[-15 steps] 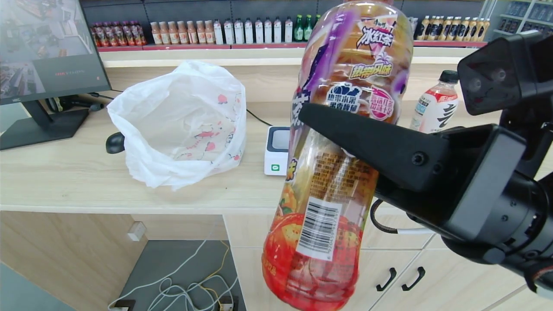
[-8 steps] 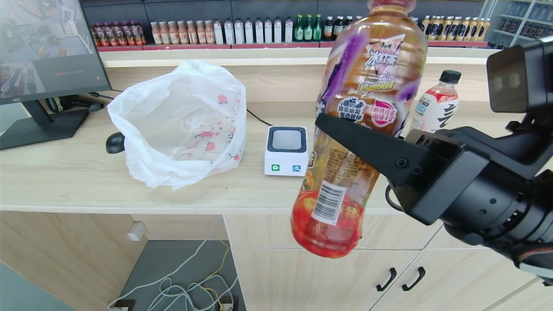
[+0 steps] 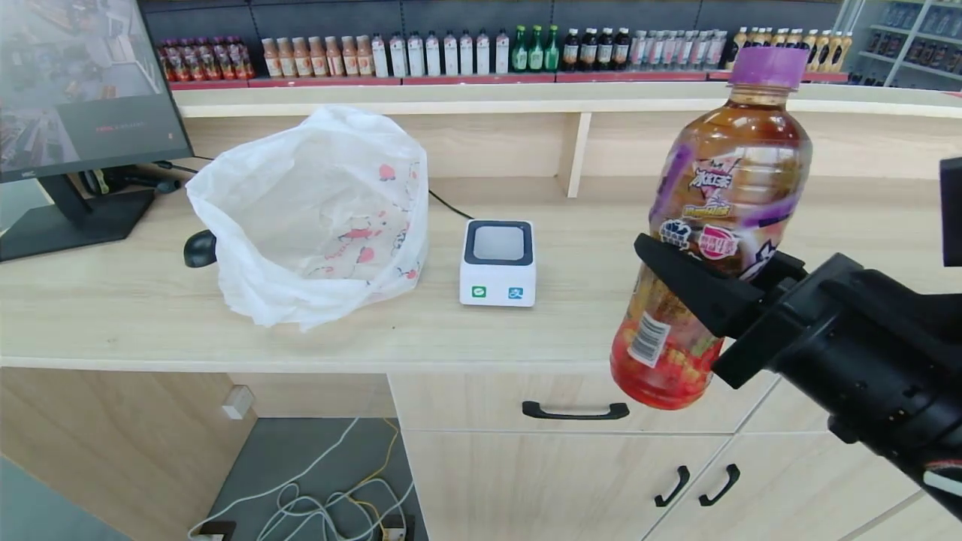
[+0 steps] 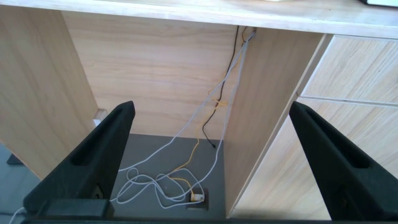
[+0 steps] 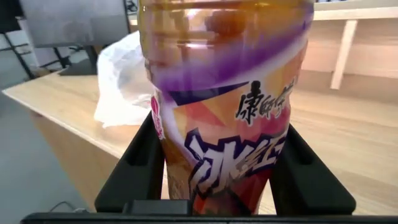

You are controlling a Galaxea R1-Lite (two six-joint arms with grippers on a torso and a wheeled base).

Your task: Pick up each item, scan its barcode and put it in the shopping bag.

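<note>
Clamping the bottle (image 3: 725, 225) around its middle, the right gripper (image 3: 703, 289) has one finger across the front of the label and the other behind it. In the right wrist view the two black fingers (image 5: 146, 165) press against either side of the bottle (image 5: 227, 93). The bottle hangs in the air, purple cap up and leaning slightly right, with its red base in front of the counter (image 3: 113, 308) edge. Its barcode (image 3: 648, 338) sits low on the label, turned towards the robot's left.

The scanner (image 3: 497, 263), a small white box with a dark-framed window on top, stands on the counter to the bottle's left, apart from it. Just left of the scanner sits the white bag (image 3: 316, 218), its mouth open and upward. A dark mouse (image 3: 199, 248) lies against the bag's far left side, and a monitor (image 3: 75, 90) stands at the counter's left end.

The left gripper (image 4: 217, 168) is spread wide with nothing between its fingers, above counter height, facing an open bay where cables (image 4: 168, 186) lie on the floor.
</note>
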